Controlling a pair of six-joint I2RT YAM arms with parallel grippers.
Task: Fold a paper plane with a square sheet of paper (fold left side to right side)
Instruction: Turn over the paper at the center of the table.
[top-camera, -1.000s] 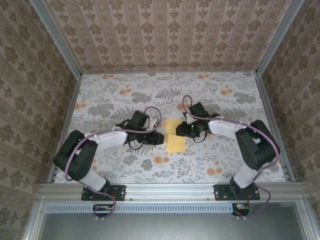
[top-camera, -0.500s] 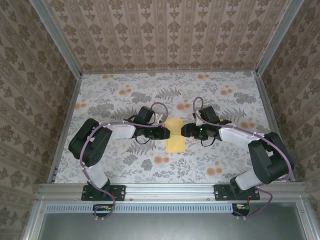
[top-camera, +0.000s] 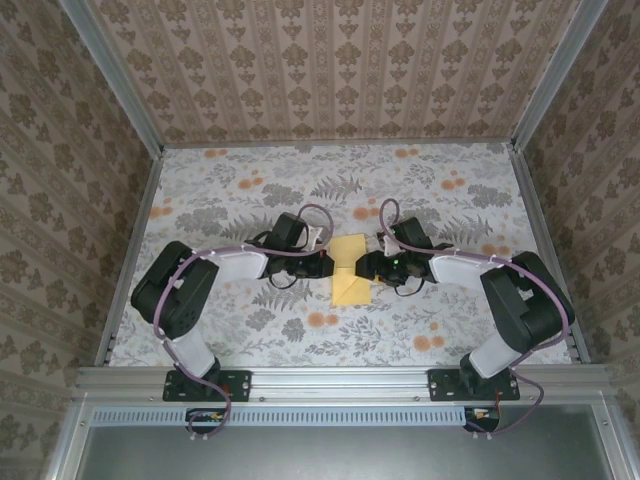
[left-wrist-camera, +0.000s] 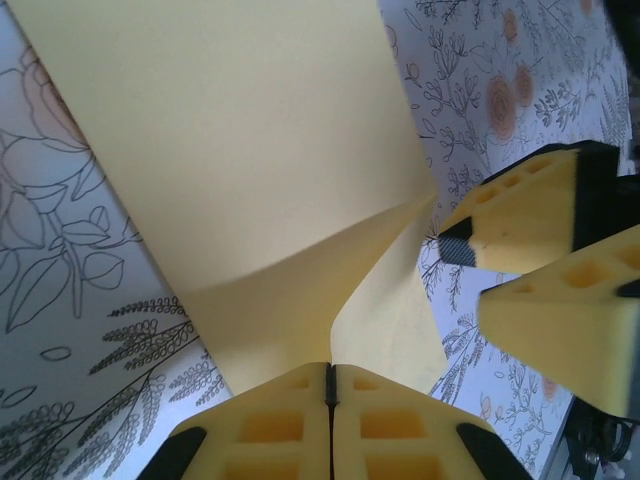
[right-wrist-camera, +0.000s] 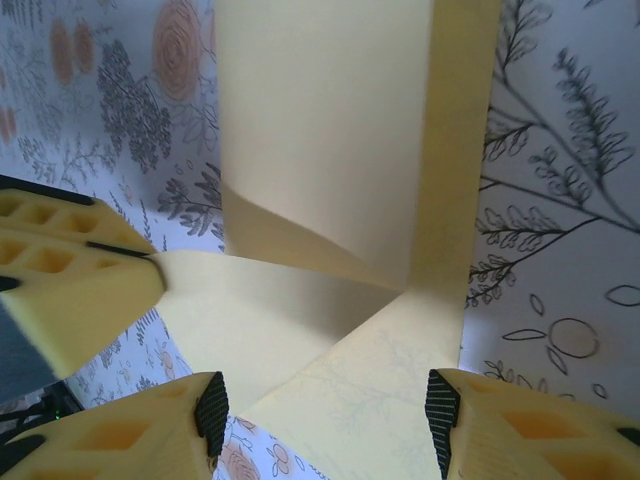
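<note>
Floral cloth | 1 paper sheet | left hand pinches it | right hand wide

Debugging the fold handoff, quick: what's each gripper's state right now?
Left gripper: shut, pinching the yellow paper.
Right gripper: open, fingers either side of it, not gripping.

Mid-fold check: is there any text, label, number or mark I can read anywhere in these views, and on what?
None readable.
The paper is plain yellow, without print.
The cloth bears only flowers and leaves, and the walls only an ornament pattern.
No label can be made out on the arms.
</note>
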